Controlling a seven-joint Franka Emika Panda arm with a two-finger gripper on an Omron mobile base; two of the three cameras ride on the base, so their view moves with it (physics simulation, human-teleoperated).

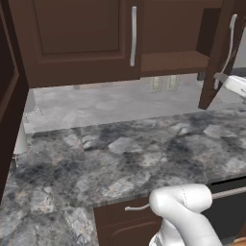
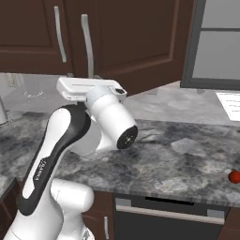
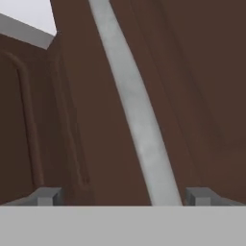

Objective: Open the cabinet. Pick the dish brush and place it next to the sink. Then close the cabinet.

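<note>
Cabinet (image 1: 77, 38) doors hang above a grey marbled counter (image 1: 144, 153).

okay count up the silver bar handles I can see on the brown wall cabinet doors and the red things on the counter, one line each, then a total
Silver bar handles on the cabinet doors: 2 (closed door's handle, swung-open door's handle).
Red things on the counter: 1, a small red item at the right edge, too small to identify.
Total: 3

Gripper (image 3: 123, 196) fingertips barely show (handle (image 3: 137, 115) cropped).
</note>
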